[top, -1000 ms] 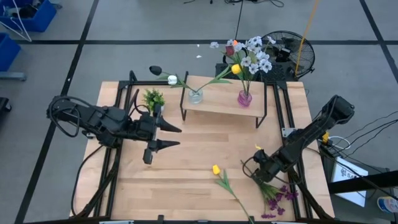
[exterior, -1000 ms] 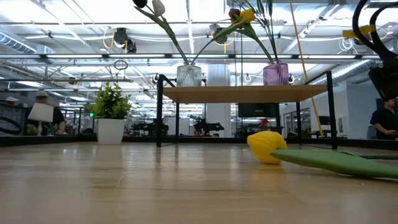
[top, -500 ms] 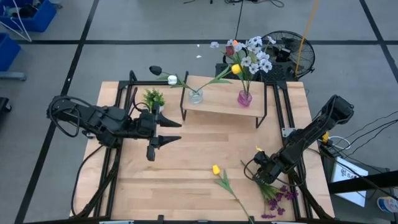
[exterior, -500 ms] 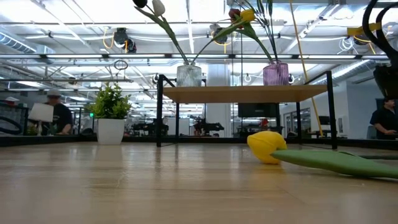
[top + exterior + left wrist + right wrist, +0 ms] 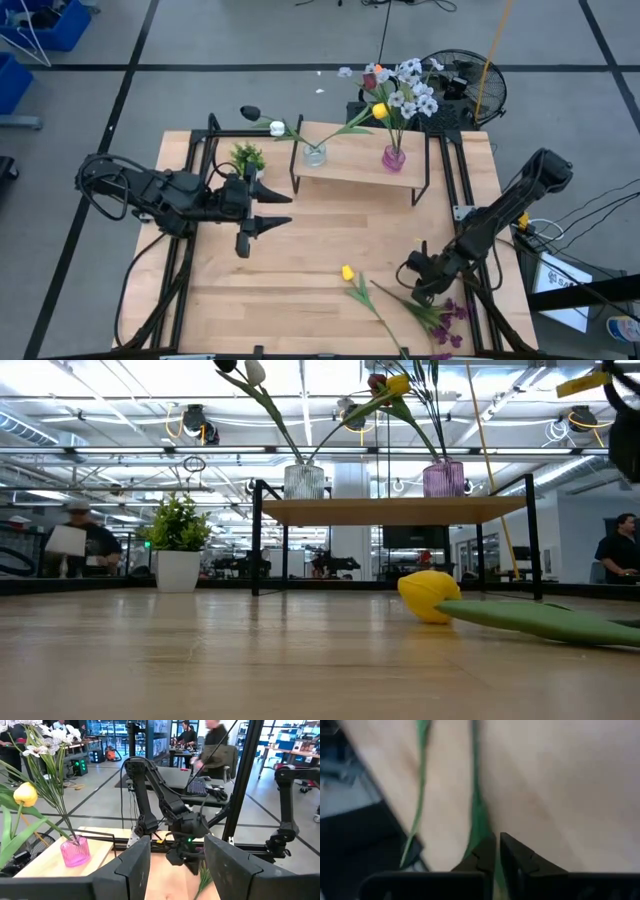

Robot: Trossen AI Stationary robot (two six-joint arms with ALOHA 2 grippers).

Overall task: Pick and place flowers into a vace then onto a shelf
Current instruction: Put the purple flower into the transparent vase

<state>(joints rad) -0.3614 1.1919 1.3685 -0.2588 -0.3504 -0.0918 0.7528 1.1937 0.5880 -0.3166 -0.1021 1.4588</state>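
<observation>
Wide bare tabletop (image 5: 300, 255) lies open between the two arms. The shelf (image 5: 355, 168) blocks the far middle, a potted plant (image 5: 246, 157) crowds its left end, and a yellow flower (image 5: 362, 294) sprawls across the near edge, leaving side lanes passable.

I look for words, labels, brand marks and numbers in all my views, and I find none that I can read. A white sheet (image 5: 560, 283) lies on the floor at 4 o'clock from my light-wood table (image 5: 300, 260), but its print is too small to read.
</observation>
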